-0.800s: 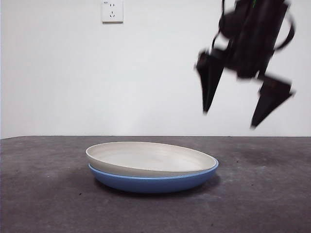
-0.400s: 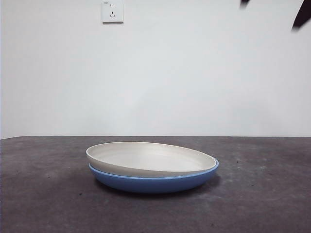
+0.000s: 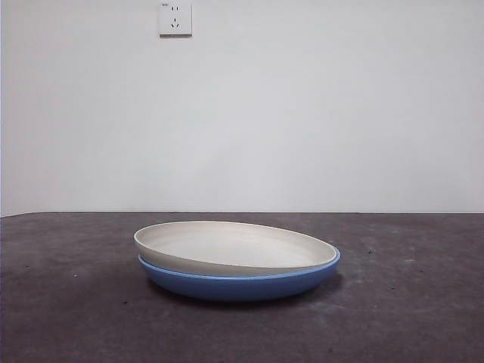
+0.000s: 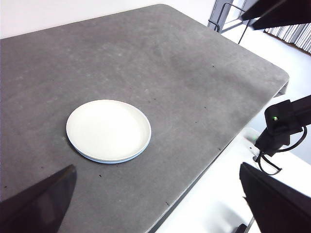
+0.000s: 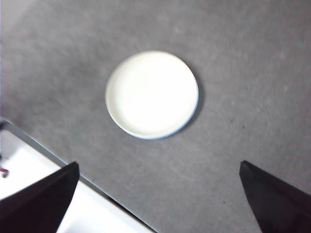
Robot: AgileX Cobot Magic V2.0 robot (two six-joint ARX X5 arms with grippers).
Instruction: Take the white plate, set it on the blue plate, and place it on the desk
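Plates are sitting stacked on the surface [image 3: 68, 302]: white plate [image 3: 234, 248] lying in blue plate [image 3: 242, 283]. Both grippers' fingers are hanging spread wide, grasping nothing, high above.

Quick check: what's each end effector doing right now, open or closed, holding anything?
Left end effector: open, holding nothing, high above the desk.
Right end effector: open, holding nothing, high above the desk.
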